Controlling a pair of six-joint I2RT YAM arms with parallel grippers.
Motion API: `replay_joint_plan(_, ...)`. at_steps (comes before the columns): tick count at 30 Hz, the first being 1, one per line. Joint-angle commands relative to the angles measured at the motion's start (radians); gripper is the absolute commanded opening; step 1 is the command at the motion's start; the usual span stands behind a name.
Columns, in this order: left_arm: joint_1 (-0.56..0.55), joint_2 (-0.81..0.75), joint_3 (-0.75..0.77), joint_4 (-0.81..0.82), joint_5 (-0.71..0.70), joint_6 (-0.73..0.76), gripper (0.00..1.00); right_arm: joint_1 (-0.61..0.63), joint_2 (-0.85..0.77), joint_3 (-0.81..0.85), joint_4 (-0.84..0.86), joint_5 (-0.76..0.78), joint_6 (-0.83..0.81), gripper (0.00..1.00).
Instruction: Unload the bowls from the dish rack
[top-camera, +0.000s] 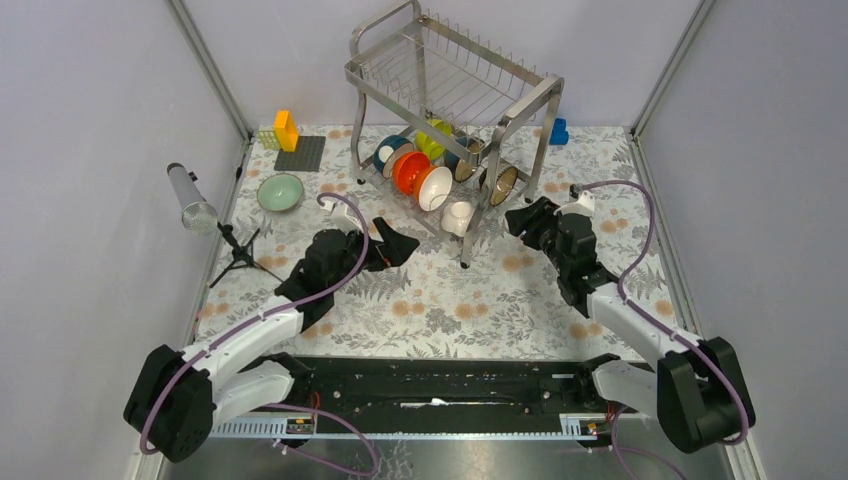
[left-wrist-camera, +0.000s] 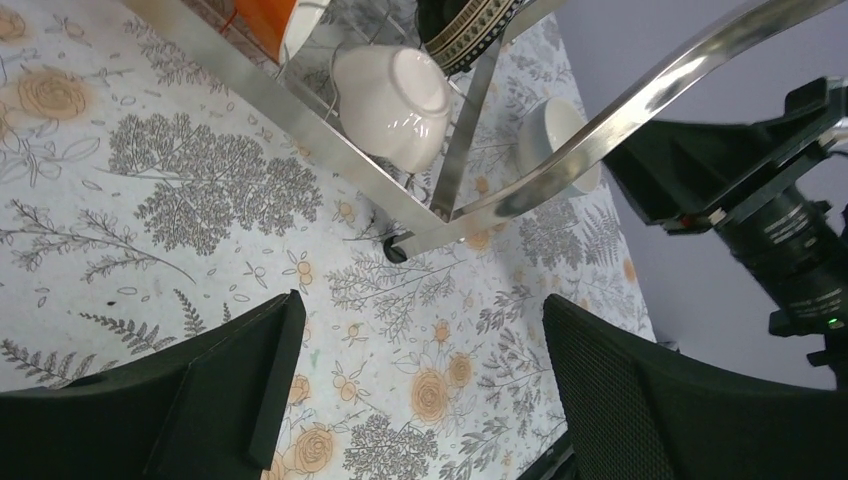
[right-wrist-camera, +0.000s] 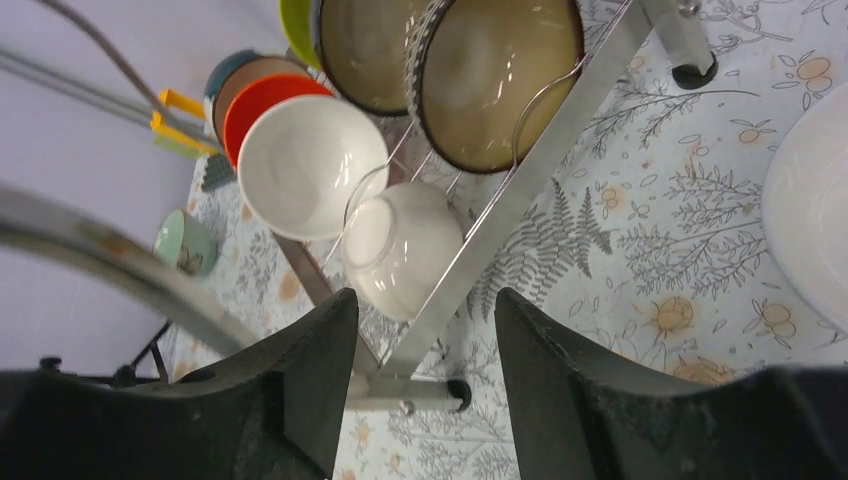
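A: So, are either jaws pinching anything?

B: Nope, left gripper (left-wrist-camera: 420, 330) spread wide, right gripper (right-wrist-camera: 425, 320) spread too, both empty. The bowls (top-camera: 408, 172) sit in the dish rack (top-camera: 524, 101); a white bowl (right-wrist-camera: 400, 245) is just ahead of the right jaws.

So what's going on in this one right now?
Two robot arms are unloading a dish rack. The left end effector and right end effector are both open and empty, close to the rack's near corner, by the white bowl at the end of the lower tier. The other bowls stand in that tier. A pale green bowl sits on the table.
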Motion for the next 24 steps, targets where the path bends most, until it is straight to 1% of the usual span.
replay_joint_plan(1,-0.029,0.04,-0.025,0.169,-0.112,-0.006,0.94,-0.057,0.096,0.06,0.156,-0.077,0.118,0.6)
replay_joint_plan(4,-0.032,0.022,-0.04,0.19,-0.156,0.043,0.92,-0.102,0.195,0.074,0.273,-0.175,0.178,0.6)
replay_joint_plan(8,-0.072,-0.006,-0.118,0.28,-0.264,0.205,0.92,-0.119,0.331,0.132,0.365,-0.221,0.187,0.61)
replay_joint_plan(11,-0.08,-0.02,-0.154,0.323,-0.269,0.279,0.92,-0.118,0.433,0.174,0.465,-0.281,0.181,0.67)
replay_joint_plan(14,-0.081,-0.017,-0.174,0.365,-0.26,0.301,0.93,-0.117,0.517,0.225,0.513,-0.311,0.182,0.74)
replay_joint_plan(16,-0.081,-0.002,-0.18,0.38,-0.265,0.306,0.94,-0.119,0.567,0.256,0.518,-0.31,0.189,0.76)
replay_joint_plan(19,-0.081,0.005,-0.174,0.372,-0.249,0.304,0.94,-0.118,0.621,0.278,0.545,-0.289,0.197,0.76)
replay_joint_plan(22,-0.081,-0.004,-0.183,0.385,-0.243,0.297,0.95,-0.118,0.66,0.313,0.521,-0.259,0.196,0.75)
replay_joint_plan(24,-0.08,-0.013,-0.19,0.395,-0.244,0.295,0.95,-0.119,0.687,0.347,0.508,-0.252,0.192,0.72)
